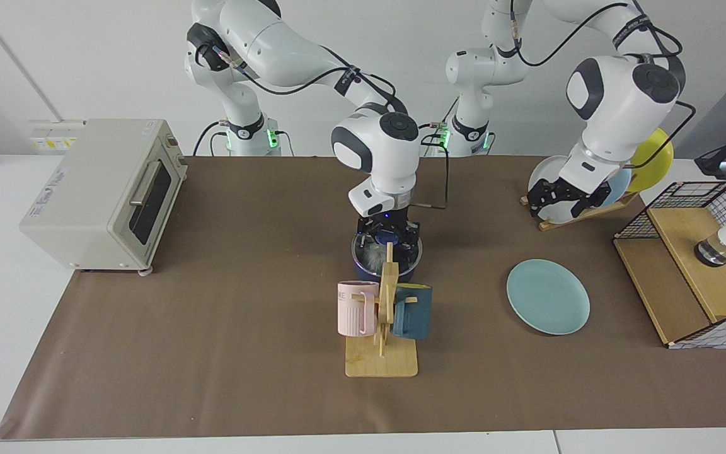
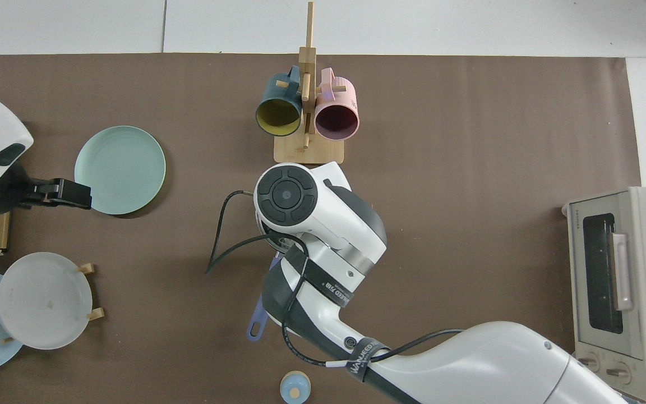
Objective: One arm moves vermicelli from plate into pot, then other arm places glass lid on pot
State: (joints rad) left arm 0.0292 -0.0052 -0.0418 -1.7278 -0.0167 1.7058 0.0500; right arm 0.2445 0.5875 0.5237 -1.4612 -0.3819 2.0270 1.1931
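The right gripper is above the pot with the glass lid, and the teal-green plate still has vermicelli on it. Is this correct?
Not quite. In the top view the teal-green plate is bare. The rest holds: the right gripper is above the pot with the glass lid. The left gripper is moving near the plate rack.

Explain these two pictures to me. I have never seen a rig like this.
These are two white robot arms at a table covered in brown paper. One picture is taken from across the table, facing the arms. The other looks straight down.

The right arm reaches to the middle. Its claw is down at the blue knob of the glass lid, which sits on the dark blue pot. Something pale shows through the glass.

The left arm is moving, its claw in front of a rack of plates.

Also on the table are an empty teal plate, a toaster oven and a wooden stand with two mugs.
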